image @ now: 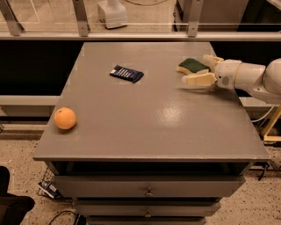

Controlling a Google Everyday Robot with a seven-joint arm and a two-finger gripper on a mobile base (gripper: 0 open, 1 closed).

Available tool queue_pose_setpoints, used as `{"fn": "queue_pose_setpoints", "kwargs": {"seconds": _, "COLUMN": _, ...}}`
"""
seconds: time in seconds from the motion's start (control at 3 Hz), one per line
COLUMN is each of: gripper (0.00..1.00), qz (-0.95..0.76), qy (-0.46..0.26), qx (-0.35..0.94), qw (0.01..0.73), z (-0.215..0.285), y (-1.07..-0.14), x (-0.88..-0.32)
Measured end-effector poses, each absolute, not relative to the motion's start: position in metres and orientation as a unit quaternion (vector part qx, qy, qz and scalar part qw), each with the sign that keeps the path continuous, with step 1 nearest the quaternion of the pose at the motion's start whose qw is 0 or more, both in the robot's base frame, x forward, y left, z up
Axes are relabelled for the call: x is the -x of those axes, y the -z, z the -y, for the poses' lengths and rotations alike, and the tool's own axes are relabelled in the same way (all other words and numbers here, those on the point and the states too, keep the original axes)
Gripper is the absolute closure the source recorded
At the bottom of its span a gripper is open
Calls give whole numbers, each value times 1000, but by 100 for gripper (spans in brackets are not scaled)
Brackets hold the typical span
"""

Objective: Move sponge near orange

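Observation:
The sponge (192, 65), pale yellow with a dark green top, lies on the grey table (145, 118) at the far right. My gripper (196, 70) reaches in from the right at table height and is open. One finger (198, 80) lies in front of the sponge and the other (212, 59) just behind its right end, so the sponge sits between them. The orange (65, 118) rests near the table's front left edge, far from the sponge and the gripper.
A flat dark blue packet (126, 73) lies left of the sponge in the far middle of the table. A metal rail with glass (131, 35) runs behind the table. Drawers (149, 192) sit below the front edge. A white stand (112, 13) is beyond the rail.

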State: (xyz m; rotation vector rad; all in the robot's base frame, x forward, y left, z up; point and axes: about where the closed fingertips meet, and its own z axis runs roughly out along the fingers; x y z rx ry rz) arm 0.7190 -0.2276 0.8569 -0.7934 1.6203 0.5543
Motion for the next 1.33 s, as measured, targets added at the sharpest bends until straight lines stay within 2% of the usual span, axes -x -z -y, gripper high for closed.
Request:
{"fn": "queue_pose_setpoints", "kwargs": {"seconds": 1.0, "gripper": 89, "qz": -693, "qy": -256, "qx": 338, "qw": 583, "z": 212, "y": -844, "x": -722}}
{"fn": "queue_pose_setpoints", "kwargs": {"seconds": 1.33, "gripper": 100, "qz": -693, "qy": -257, "qx": 339, "qw": 583, "z": 212, "y": -845, "x": -722}}
